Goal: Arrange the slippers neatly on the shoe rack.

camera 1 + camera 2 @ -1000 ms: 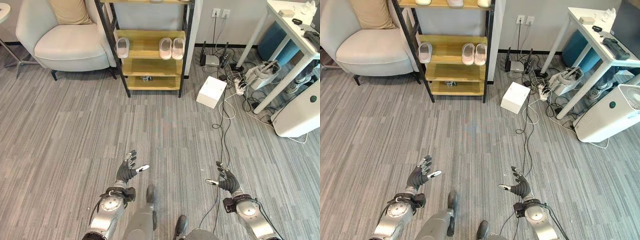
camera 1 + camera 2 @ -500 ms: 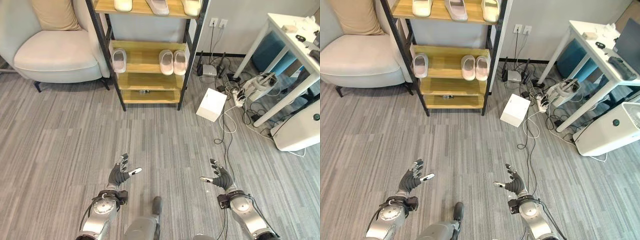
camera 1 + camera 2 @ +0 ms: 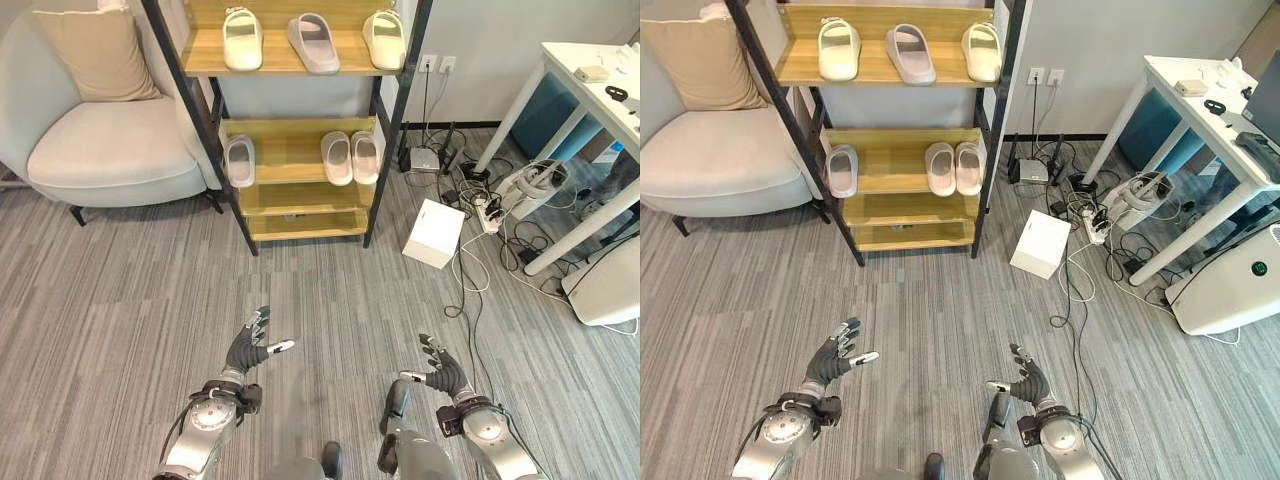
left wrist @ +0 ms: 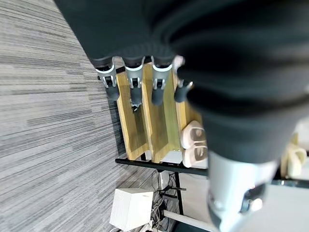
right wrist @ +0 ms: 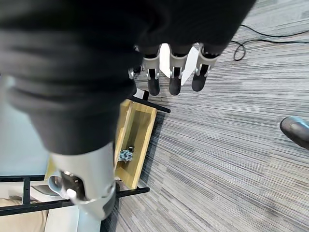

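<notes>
The shoe rack, wooden shelves in a black frame, stands ahead by the wall. On its upper shelf lie a cream slipper, a greyish slipper turned askew and another cream slipper. The middle shelf holds a single pale slipper at the left and a pair at the right. My left hand and right hand hover at about waist height, well short of the rack. Both are open and hold nothing. The left wrist view shows straight fingers towards the rack, as do the right hand's fingers.
A light armchair with a beige cushion stands left of the rack. To its right lie a white box, a power strip with tangled cables, a white table and a white appliance. A small object sits on the lowest shelf.
I have walked closer, so the rack sits lower in the picture and its upper shelf with three slippers shows in full. Both hands stay open.
</notes>
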